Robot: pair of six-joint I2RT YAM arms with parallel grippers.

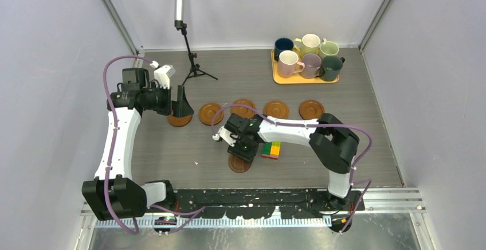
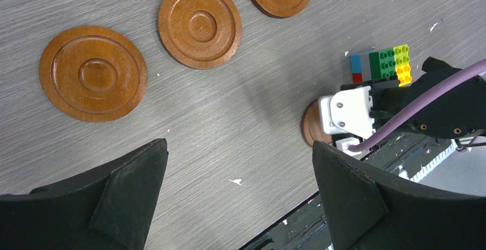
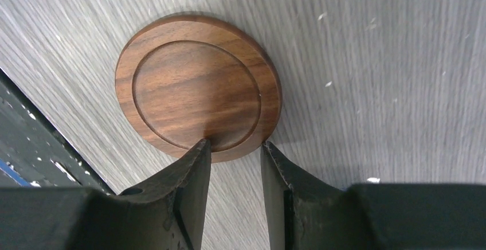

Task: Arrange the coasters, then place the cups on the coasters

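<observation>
Five brown coasters lie in a row across the table, from the leftmost coaster (image 1: 179, 120) to the rightmost coaster (image 1: 311, 109). My left gripper (image 1: 181, 105) hangs wide open over the leftmost one, its jaws holding nothing (image 2: 239, 143). A darker coaster (image 1: 239, 164) (image 3: 198, 84) lies nearer the front. My right gripper (image 1: 238, 148) (image 3: 235, 144) stands over its right rim: one fingertip over the recess, the other at the outer edge, a narrow gap showing. Several cups (image 1: 310, 62) stand on the yellow-orange tray (image 1: 277, 76) at the back right.
A multicoloured toy block (image 1: 271, 149) (image 2: 381, 65) sits just right of the right gripper. A black tripod stand (image 1: 192, 66) rises at the back left. The black base rail (image 1: 258, 195) runs along the near edge. Grey walls close in both sides.
</observation>
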